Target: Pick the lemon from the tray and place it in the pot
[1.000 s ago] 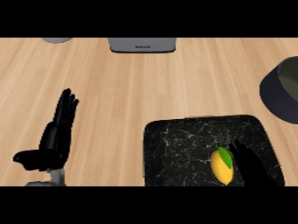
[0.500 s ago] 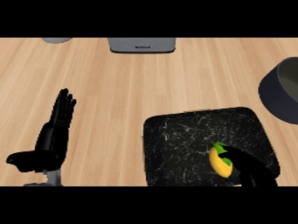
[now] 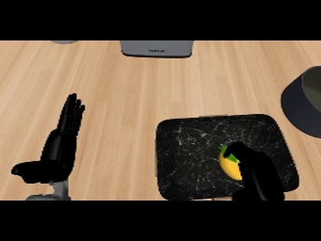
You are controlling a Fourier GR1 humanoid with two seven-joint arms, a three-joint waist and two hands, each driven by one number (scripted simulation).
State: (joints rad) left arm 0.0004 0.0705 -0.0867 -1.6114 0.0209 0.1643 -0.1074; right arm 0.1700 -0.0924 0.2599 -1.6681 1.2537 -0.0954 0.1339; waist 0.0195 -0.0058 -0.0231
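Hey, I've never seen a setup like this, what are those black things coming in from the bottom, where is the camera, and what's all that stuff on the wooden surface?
The camera sits where a humanoid robot's head would be, looking steeply down at a wooden kitchen counter. The black shapes are the robot's two hands. The left hand shows at the lower left, open with fingers straight and holding nothing; it is just resting. The right hand shows at the lower right, over a dark marbled tray. Its fingers curl over a yellow lemon with a green tip that lies in the tray, partly hiding it. Whether the lemon is lifted yet cannot be told. At the right edge stands a dark grey pot, where the lemon is meant to go. At the top edge a grey appliance is partly in view.
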